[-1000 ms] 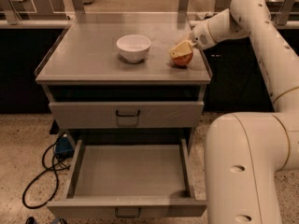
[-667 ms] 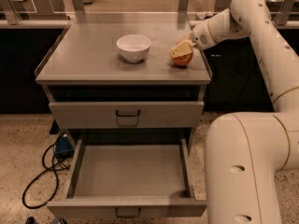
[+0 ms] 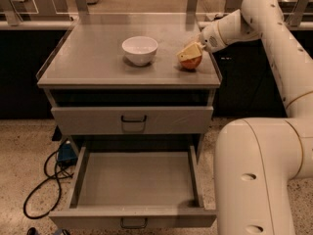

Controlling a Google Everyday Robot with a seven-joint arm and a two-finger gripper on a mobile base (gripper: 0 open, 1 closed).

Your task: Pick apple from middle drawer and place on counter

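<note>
The apple (image 3: pixel 191 64), red-orange, sits on the right part of the grey counter (image 3: pixel 88 58), near its right edge. My gripper (image 3: pixel 190 53) reaches in from the right, and its white fingers (image 3: pixel 187 51) open at the apple's top. The apple appears to touch the counter surface. The middle drawer (image 3: pixel 137 180) is pulled wide open below, its flat floor bare.
A white bowl (image 3: pixel 140 49) stands on the counter left of the apple. A shut drawer front with a black loop handle (image 3: pixel 133 120) is above the open drawer. A black cable and blue box (image 3: pixel 63 153) lie on the floor at left. My body (image 3: pixel 259 175) fills the lower right.
</note>
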